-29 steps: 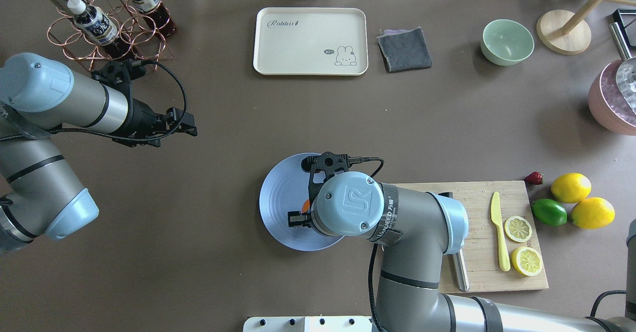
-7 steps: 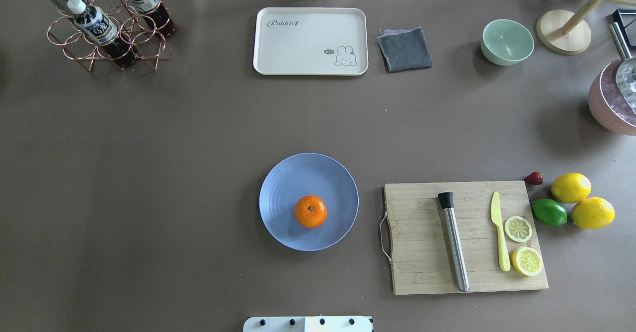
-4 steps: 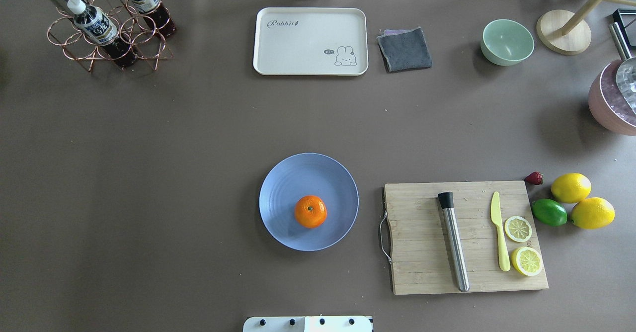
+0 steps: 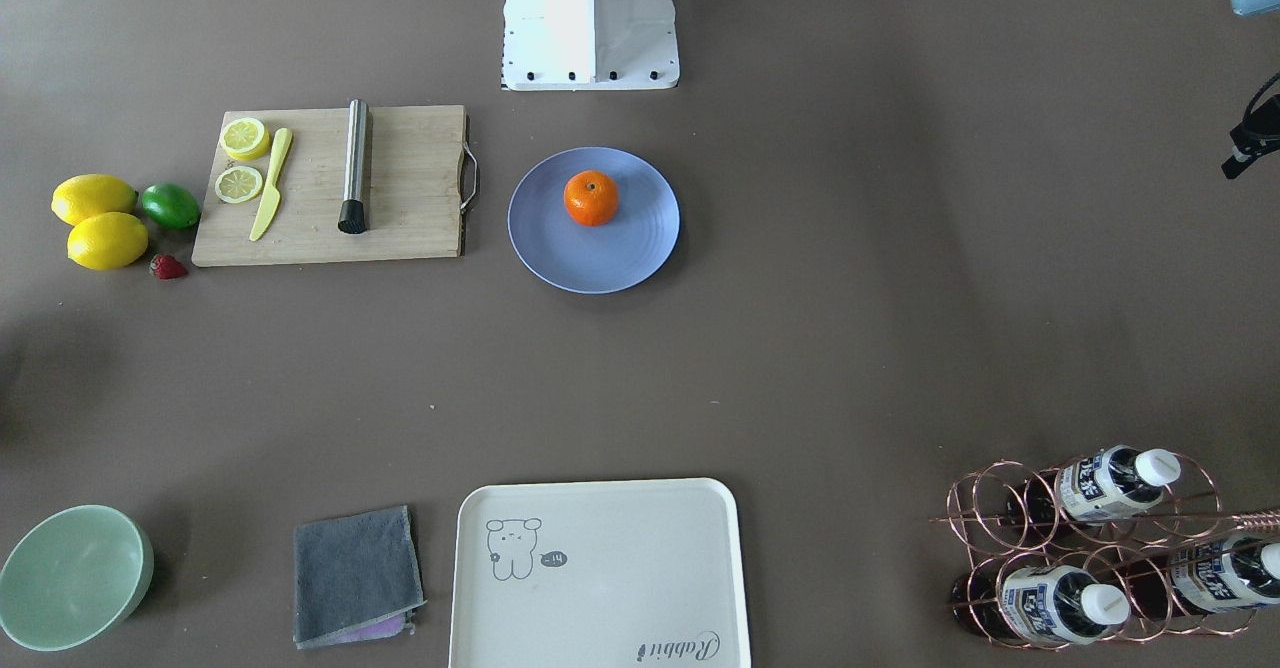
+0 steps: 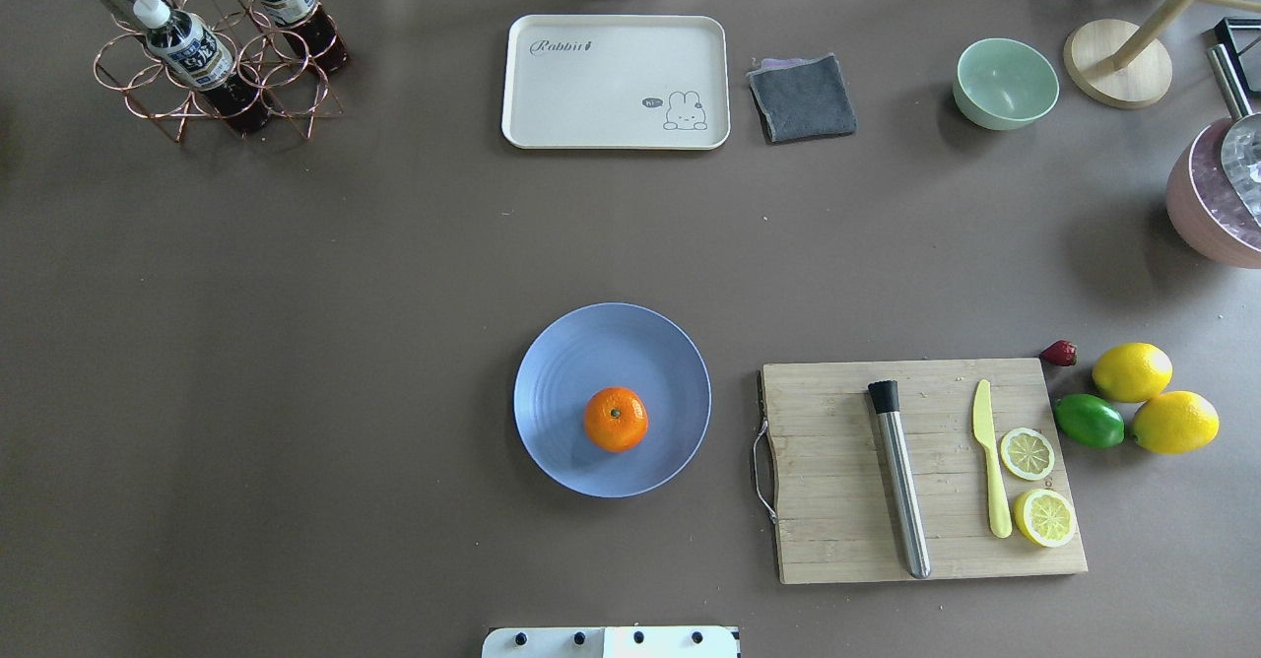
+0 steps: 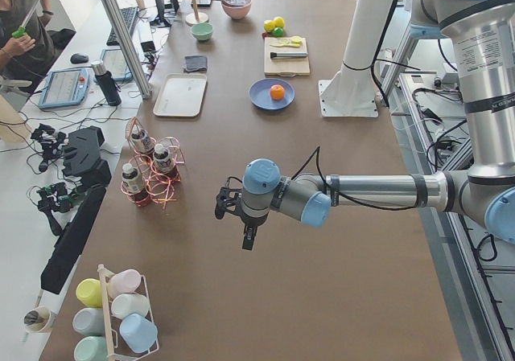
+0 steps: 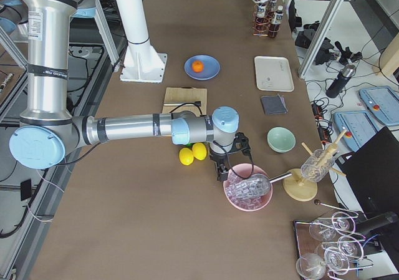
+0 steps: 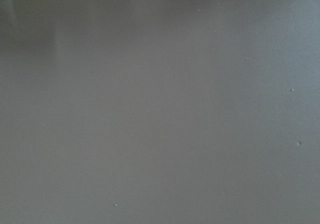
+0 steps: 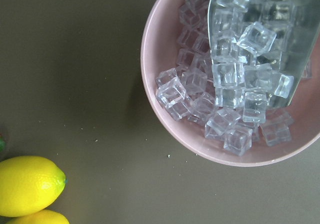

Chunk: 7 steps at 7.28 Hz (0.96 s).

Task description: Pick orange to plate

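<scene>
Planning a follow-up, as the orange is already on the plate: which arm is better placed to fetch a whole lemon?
Right. The right gripper hangs beside the lemons; the left gripper is by the bottle rack, far from them.

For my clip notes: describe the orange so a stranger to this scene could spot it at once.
Find the wooden cutting board; beside its handled end lies a round lavender-blue plate. The orange sits alone on that plate: small, round, bright orange with a dark stem dimple, unlike the yellow lemons and green lime beyond the board's other end.
</scene>
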Motion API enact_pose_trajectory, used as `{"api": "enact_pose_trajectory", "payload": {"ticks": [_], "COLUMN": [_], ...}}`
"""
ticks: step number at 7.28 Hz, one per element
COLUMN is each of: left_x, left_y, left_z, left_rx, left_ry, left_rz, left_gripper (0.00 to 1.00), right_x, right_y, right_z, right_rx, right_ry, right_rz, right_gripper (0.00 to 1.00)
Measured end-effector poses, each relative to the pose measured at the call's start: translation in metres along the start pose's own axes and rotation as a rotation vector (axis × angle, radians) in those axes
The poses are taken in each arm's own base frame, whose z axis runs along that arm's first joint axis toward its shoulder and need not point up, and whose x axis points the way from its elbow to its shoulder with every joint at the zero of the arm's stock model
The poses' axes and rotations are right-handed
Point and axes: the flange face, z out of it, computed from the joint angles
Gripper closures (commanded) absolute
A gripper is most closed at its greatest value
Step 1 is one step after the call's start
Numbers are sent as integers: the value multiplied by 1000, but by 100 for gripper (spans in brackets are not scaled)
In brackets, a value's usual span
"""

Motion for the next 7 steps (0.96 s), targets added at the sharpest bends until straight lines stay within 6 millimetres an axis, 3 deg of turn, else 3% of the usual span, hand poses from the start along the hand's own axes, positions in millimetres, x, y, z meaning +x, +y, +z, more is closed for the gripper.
{"api": "enact_pose_trajectory", "payload": {"ticks": [7], "left_x": [5], "left_y": [-13], "left_z": [-2], "left_rx": [12], "left_ry": [4], "left_rz": [14], "left_gripper": [3], "right_x": [1], "right_y": [1], "right_z": [2], "right_rx": [-4], "right_ry": [-4], "right_rz": [10], "right_gripper": [0]}}
